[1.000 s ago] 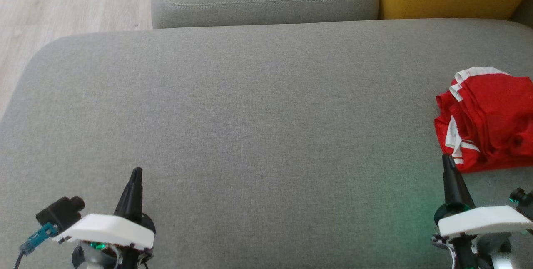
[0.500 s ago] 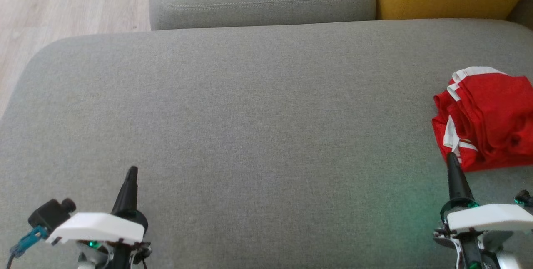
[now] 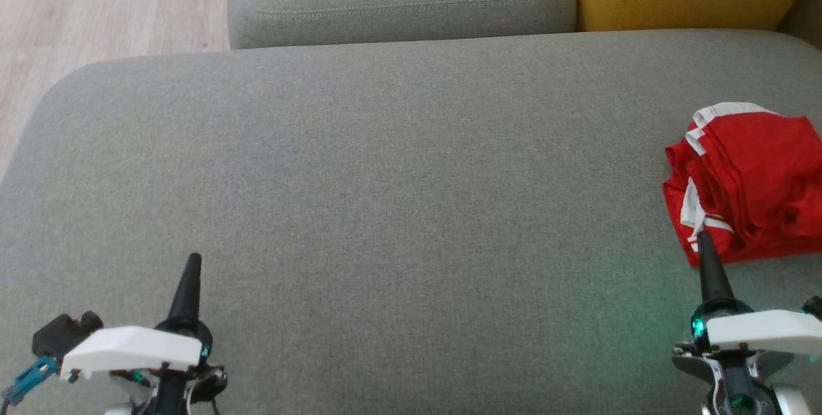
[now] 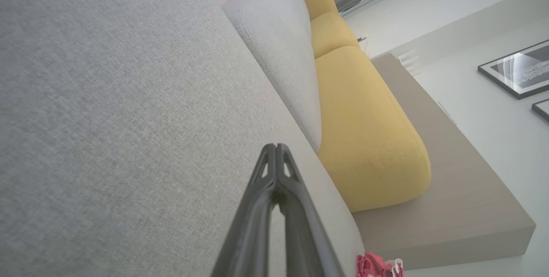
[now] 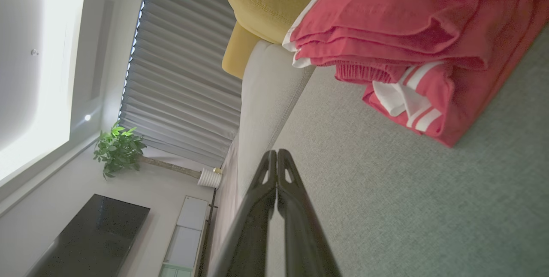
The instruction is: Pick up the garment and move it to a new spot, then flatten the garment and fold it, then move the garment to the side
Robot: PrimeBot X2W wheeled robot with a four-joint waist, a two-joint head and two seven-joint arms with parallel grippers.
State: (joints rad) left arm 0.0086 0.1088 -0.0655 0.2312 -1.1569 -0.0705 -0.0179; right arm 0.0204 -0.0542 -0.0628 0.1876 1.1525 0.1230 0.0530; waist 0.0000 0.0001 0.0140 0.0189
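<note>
The folded red garment lies at 3 o'clock on the grey sofa seat. The right gripper and left gripper are both clenched and empty. The right should spread its fingers before dipping onto the folded near edge. A second ago its tip already overlapped that edge; now it still overlaps it.

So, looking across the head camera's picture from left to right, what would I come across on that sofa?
The left gripper, a bare stretch of grey sofa seat, then the folded red garment with white stripes at the right edge.
</note>
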